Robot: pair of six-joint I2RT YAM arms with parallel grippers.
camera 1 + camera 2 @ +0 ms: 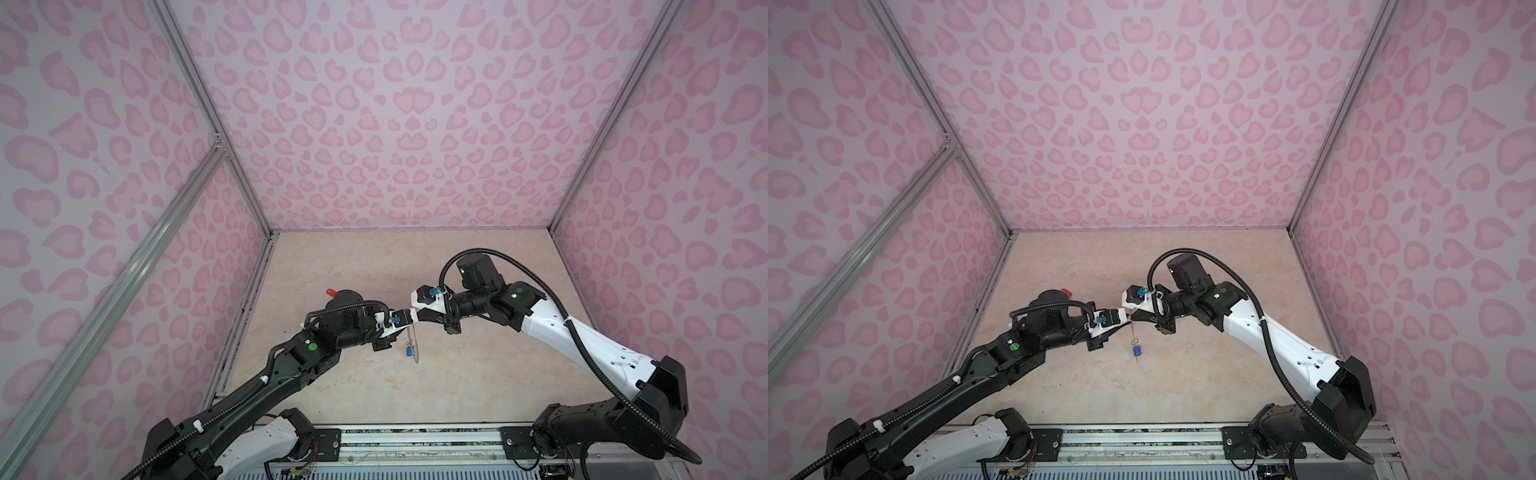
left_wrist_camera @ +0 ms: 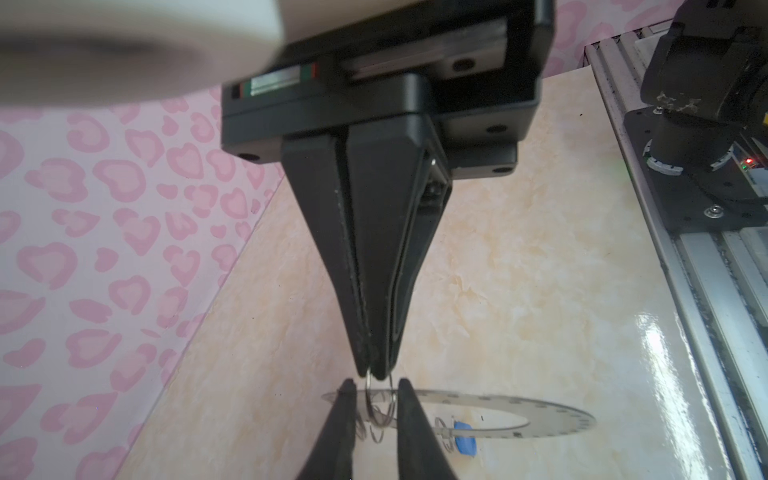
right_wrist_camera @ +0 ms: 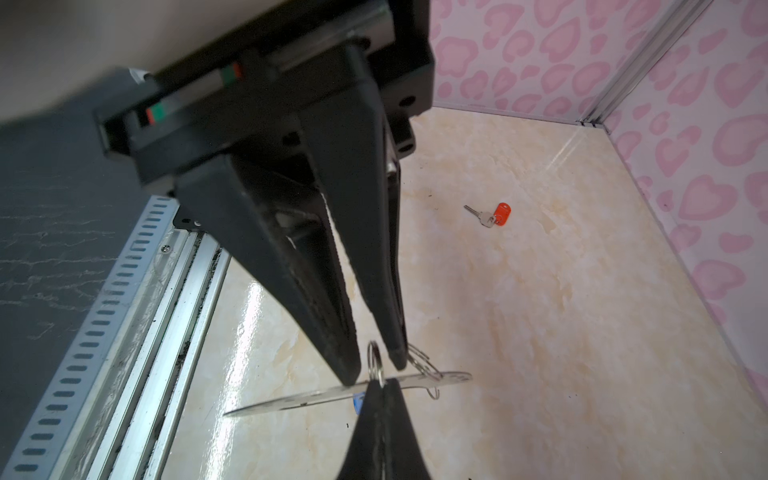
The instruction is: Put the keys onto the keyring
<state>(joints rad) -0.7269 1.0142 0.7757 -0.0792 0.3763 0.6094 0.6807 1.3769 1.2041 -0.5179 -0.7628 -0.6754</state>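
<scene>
Claws nose to nose over the table (image 1: 478,374)! The left gripper (image 2: 374,372) is slightly open astride a wire loop (image 3: 374,360) at the rim of the keyring (image 2: 557,415). The right gripper (image 3: 376,370) is shut at its tips, pinched on that same cluster of loops. My read is that it bears the disc, though the exact contact is hidden. The keyring is up in the air, edge-on in both top views, its long line running 12 to 6 o'clock from the pinch. The blue-tagged key (image 1: 409,351) dangles off the rim at 6 o'clock, so that one looks done. The red-tagged key (image 3: 490,216) lies loose on the table, between 9 and 10 o'clock from the pinch in a top view, peeking out beside the left arm (image 1: 291,365). That makes the left plainly the nearer arm. Only the tag shows there, so I can't call which way the blade points. It all turns on this: the loop is dead ahead of the left tips, and the key is well apart behind them.
</scene>
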